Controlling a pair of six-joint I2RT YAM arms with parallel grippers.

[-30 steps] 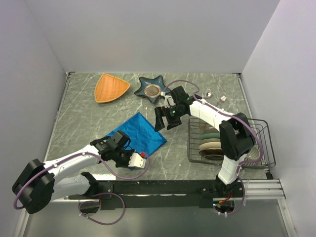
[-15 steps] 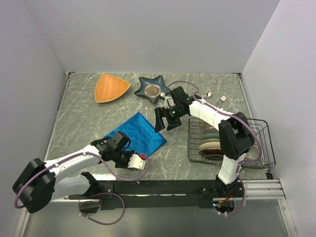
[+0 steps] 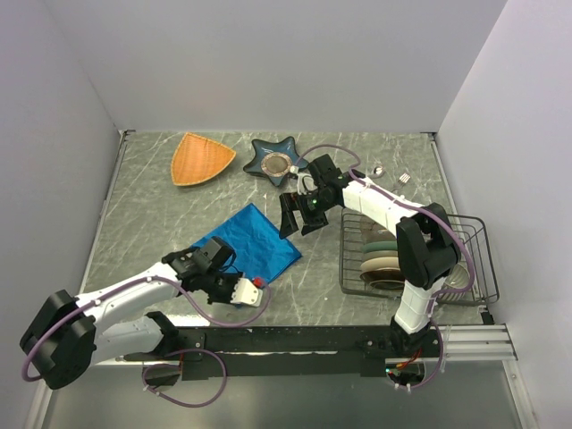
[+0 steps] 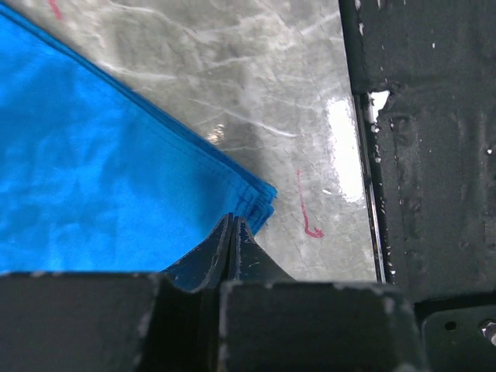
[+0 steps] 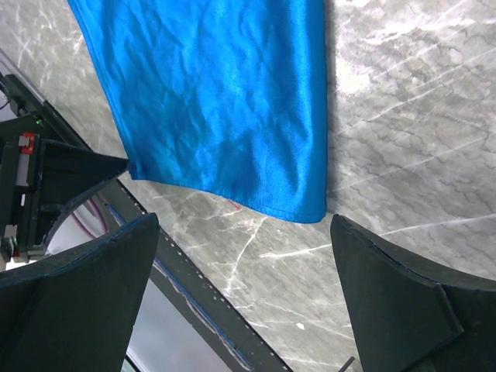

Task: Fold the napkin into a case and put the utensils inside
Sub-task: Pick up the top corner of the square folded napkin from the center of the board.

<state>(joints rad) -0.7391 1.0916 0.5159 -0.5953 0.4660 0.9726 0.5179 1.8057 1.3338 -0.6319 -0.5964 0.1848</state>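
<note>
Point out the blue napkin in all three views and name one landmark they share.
Top external: napkin lies left of centre on the grey marble table.
Left wrist: napkin fills the left half, corner near the middle.
Right wrist: napkin covers the top centre, lower edge near mid-frame.
Shared landmark: the marble table around it.

napkin [image 3: 250, 243]: bright blue, slightly shiny, folded, stacked layers visible at its corner. Flat on bench [image 3: 152, 214], centre-left of top view, turned diamond-wise. spoon [image 3: 379, 168] and fork [image 3: 405, 179]: small, silver, upper right, well apart from napkin.
</note>
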